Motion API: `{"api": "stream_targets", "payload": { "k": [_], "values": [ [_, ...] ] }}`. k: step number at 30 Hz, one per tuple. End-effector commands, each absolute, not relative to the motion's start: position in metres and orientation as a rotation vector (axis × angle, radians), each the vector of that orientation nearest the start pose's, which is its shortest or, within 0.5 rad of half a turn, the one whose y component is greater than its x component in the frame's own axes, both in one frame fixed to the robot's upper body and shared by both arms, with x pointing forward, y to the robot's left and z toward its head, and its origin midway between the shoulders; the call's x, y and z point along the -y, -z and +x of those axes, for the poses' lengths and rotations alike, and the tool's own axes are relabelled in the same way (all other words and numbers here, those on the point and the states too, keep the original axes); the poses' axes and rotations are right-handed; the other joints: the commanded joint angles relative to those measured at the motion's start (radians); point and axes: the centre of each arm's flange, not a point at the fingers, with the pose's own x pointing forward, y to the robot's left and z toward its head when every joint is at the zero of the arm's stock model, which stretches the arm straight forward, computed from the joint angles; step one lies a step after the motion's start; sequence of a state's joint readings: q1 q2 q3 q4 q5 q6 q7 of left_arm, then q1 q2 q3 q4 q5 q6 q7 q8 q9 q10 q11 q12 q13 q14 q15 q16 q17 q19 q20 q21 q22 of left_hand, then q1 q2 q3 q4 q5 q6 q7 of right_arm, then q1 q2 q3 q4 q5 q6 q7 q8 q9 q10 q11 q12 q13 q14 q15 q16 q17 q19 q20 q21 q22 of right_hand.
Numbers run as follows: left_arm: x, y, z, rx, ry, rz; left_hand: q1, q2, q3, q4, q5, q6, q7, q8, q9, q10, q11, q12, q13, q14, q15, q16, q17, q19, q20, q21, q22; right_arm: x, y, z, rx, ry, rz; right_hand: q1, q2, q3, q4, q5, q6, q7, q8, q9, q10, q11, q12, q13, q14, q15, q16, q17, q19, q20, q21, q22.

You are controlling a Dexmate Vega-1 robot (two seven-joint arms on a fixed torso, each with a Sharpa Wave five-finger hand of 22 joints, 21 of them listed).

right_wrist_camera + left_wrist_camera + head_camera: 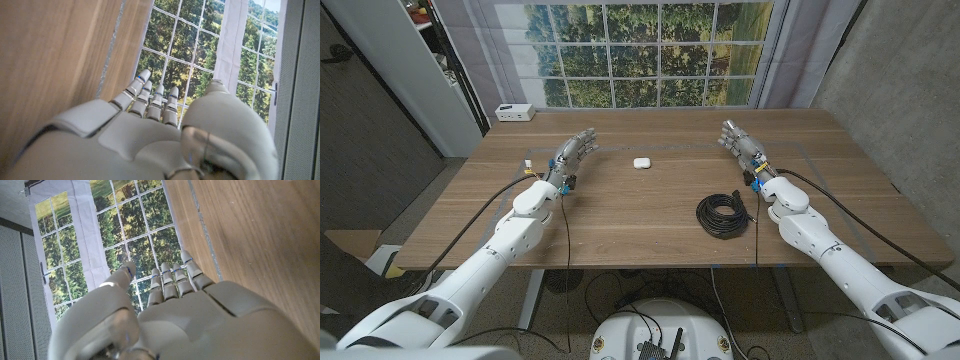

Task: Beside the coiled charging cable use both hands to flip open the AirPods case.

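Both my left hand point(572, 153) and right hand point(740, 141) spread wide, holding nothing, small white case point(641, 162) mid-table between them, far-left of cable point(724, 215), likely light, slick, steady base, flip lid

We are seeing a window point(645, 52) printed on a hanging cloth. The table point(620, 215) is looking bright, shadows are staying faint, and close hands are looking blurry.

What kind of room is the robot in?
Probably an office or lab: a wooden table holding a coiled black cable and a small white AirPods case, before a large gridded window scene of trees.
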State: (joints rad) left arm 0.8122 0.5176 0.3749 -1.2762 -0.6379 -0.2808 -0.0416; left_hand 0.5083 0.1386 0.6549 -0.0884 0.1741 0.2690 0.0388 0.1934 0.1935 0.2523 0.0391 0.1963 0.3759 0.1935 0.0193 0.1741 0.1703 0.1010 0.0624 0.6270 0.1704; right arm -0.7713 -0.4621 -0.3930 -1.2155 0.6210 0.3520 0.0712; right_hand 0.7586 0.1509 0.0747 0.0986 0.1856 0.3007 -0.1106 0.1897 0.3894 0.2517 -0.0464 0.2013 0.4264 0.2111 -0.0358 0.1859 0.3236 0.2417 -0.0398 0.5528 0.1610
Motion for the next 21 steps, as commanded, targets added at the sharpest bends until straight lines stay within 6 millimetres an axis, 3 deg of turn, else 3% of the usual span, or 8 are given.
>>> {"api": "stream_targets", "payload": {
  "k": [1, 3, 4, 6, 12, 18, 21],
  "values": [
    [-0.308, -0.008, 0.658, 0.554, 0.198, 0.229, 0.041, -0.012, -0.013, -0.055, 0.003, -0.012, -0.028, 0.002, 0.007, -0.044, -0.003, 0.002, -0.002, -0.054, 0.003, 0.001, 0.006, -0.042, -0.001, -0.032, 0.004, 0.272, -0.003, 0.678, 0.68, -0.249, -0.024, 0.007, 0.003, 0.003, 0.006, 0.007, 0.021, -0.004, 0.01, -0.004, 0.017, 0.001, 0.004, -0.005, 0.015, -0.111, 0.009, -0.009, 0.003, -0.025, -0.004, 0.002],
    [-0.31, -0.012, 0.657, 0.542, 0.196, 0.285, 0.059, -0.019, -0.023, -0.074, 0.001, -0.02, -0.042, 0.002, 0.008, -0.071, -0.005, 0.001, -0.003, -0.09, 0.011, -0.001, 0.006, -0.065, 0.0, -0.05, 0.004, 0.271, -0.005, 0.675, 0.681, -0.256, -0.062, 0.004, 0.004, 0.005, 0.005, 0.007, 0.039, -0.009, 0.016, -0.01, 0.022, 0.0, 0.004, -0.011, 0.021, -0.112, 0.011, -0.018, -0.001, -0.014, -0.013, 0.002],
    [-0.311, -0.013, 0.657, 0.539, 0.191, 0.308, 0.07, -0.024, -0.028, -0.081, 0.0, -0.019, -0.048, 0.004, 0.009, -0.083, -0.001, 0.002, -0.004, -0.106, 0.014, -0.001, 0.006, -0.078, -0.001, -0.061, 0.003, 0.27, -0.007, 0.673, 0.678, -0.257, -0.091, 0.009, 0.003, 0.01, -0.003, 0.007, 0.056, -0.011, 0.021, -0.016, 0.026, -0.001, 0.003, -0.017, 0.022, -0.112, 0.009, -0.029, -0.003, 0.002, -0.021, 0.002],
    [-0.312, -0.013, 0.656, 0.534, 0.187, 0.32, 0.076, -0.028, -0.032, -0.085, 0.0, -0.014, -0.055, 0.007, 0.009, -0.09, 0.003, 0.003, -0.004, -0.114, 0.013, 0.001, 0.006, -0.082, -0.001, -0.067, 0.003, 0.268, -0.012, 0.669, 0.67, -0.264, -0.159, 0.036, -0.008, 0.022, -0.032, 0.004, 0.083, -0.014, 0.026, -0.028, 0.028, -0.001, 0.001, -0.028, 0.021, -0.112, 0.006, -0.052, -0.009, 0.011, -0.038, 0.003],
    [-0.316, -0.005, 0.656, 0.538, 0.184, 0.301, 0.084, -0.035, -0.041, -0.086, -0.001, 0.006, -0.056, 0.016, 0.011, -0.095, -0.006, 0.007, -0.005, -0.118, 0.011, 0.004, 0.006, -0.082, 0.0, -0.074, 0.003, 0.254, -0.029, 0.658, 0.623, -0.292, -0.43, 0.074, -0.029, 0.034, -0.087, -0.002, 0.135, -0.039, 0.031, -0.05, 0.019, -0.015, -0.003, -0.047, -0.026, -0.122, -0.002, -0.088, -0.039, 0.032, -0.082, 0.004],
    [-0.32, -0.001, 0.653, 0.525, 0.172, 0.312, 0.09, -0.039, -0.047, -0.087, 0.0, 0.018, -0.056, 0.02, 0.012, -0.095, -0.009, 0.01, -0.006, -0.122, 0.011, 0.006, 0.006, -0.08, 0.003, -0.078, 0.004, 0.235, -0.04, 0.655, 0.583, -0.312, -0.61, 0.079, -0.053, 0.029, -0.11, -0.004, 0.171, -0.035, 0.037, -0.062, 0.008, -0.021, -0.005, -0.057, -0.056, -0.114, -0.004, -0.106, -0.049, 0.045, -0.106, 0.004],
    [-0.322, 0.001, 0.651, 0.516, 0.163, 0.341, 0.096, -0.039, -0.048, -0.088, 0.0, 0.021, -0.056, 0.021, 0.012, -0.098, -0.007, 0.011, -0.006, -0.127, 0.011, 0.006, 0.006, -0.08, 0.005, -0.081, 0.004, 0.225, -0.045, 0.657, 0.564, -0.343, -0.694, 0.1, -0.061, 0.034, -0.136, -0.001, 0.169, -0.047, 0.028, -0.073, -0.015, -0.028, -0.01, -0.065, -0.091, -0.115, -0.007, -0.119, -0.071, 0.048, -0.132, 0.004]
  ]
}}
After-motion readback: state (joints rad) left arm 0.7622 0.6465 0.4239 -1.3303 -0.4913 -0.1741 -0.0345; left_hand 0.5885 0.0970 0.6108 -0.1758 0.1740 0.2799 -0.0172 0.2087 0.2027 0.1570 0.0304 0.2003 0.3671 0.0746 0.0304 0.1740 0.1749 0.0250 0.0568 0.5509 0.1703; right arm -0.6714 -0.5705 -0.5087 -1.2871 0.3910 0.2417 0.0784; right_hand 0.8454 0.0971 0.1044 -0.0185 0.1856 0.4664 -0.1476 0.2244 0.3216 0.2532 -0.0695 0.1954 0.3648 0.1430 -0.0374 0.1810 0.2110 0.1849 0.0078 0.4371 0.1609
